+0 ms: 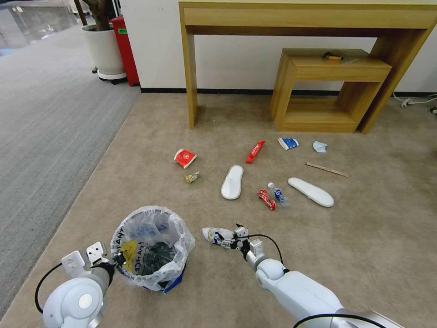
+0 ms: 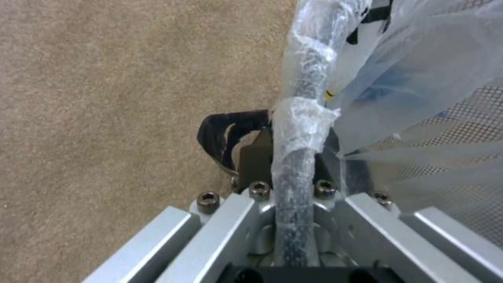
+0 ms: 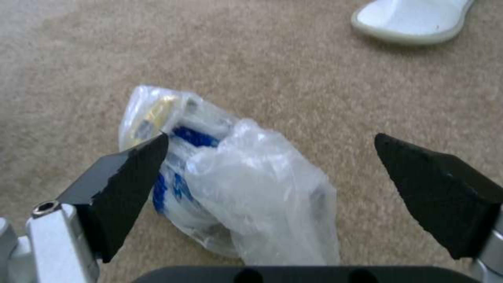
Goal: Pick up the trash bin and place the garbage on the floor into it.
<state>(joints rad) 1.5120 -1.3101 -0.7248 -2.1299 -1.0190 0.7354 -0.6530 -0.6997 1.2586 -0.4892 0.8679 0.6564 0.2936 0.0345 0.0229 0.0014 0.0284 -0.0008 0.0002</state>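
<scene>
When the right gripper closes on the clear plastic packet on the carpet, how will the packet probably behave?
The packet looks like thin crinkled film, so it will probably crumple and sag rather than stay stiff. It seems light, lying flat on the carpet. The glossy film may slip between the fingers of the open right gripper, which straddles it.

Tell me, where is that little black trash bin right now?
In the head view the trash bin sits low on the robot's left side on the beige carpet, its bag-lined rim clamped by the left gripper.
</scene>
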